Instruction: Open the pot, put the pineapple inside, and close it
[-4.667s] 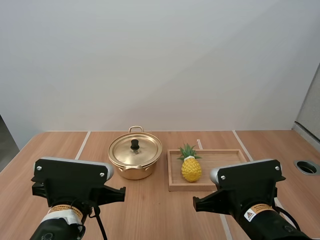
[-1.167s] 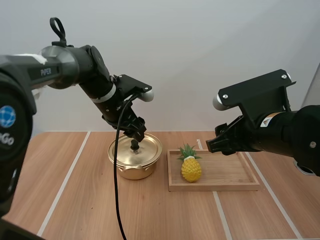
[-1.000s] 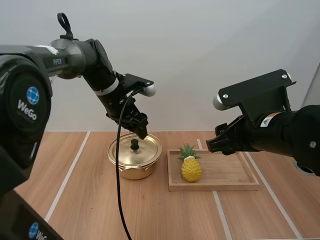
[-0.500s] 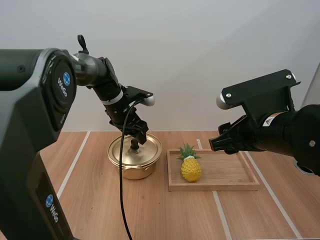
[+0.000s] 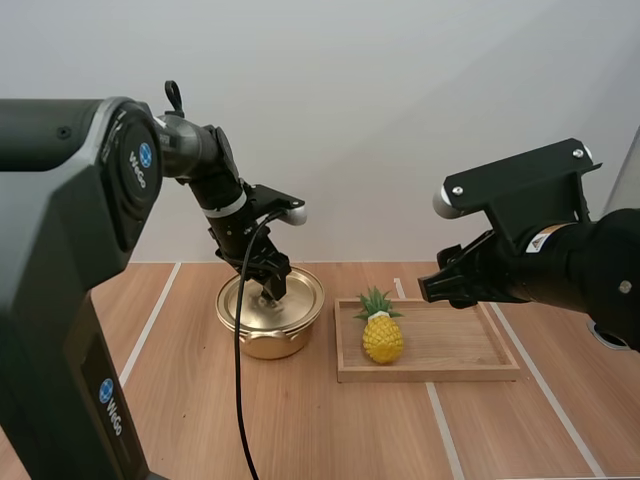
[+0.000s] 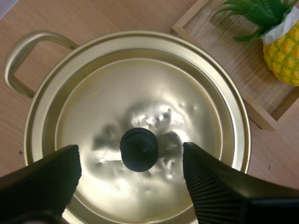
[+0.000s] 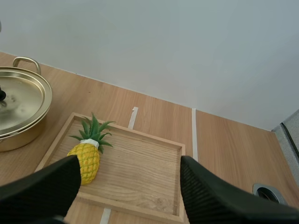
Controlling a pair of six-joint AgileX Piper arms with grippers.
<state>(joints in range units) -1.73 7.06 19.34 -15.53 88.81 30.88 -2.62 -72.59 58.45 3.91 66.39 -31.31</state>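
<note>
A golden pot (image 5: 270, 318) stands on the table with its lid (image 6: 140, 116) on, a black knob (image 6: 138, 149) at the lid's centre. My left gripper (image 5: 272, 287) hangs open just over the lid, and its fingers (image 6: 42, 182) stand wide apart on either side of the knob without touching it. To the pot's right a yellow pineapple (image 5: 382, 331) with a green crown lies at the left end of a wooden tray (image 5: 460, 355). My right gripper (image 7: 126, 186) is open, raised above the tray (image 7: 140, 168), with the pineapple (image 7: 88, 158) below its left finger.
White tape lines run across the wooden table (image 5: 330, 430). A round hole (image 5: 612, 334) with a dark ring sits in the table at the far right. Bare table lies in front of the pot and the tray.
My left gripper has come across and down from the front of the table to just over the lid, straddling the knob. The right gripper has risen and opened.
</note>
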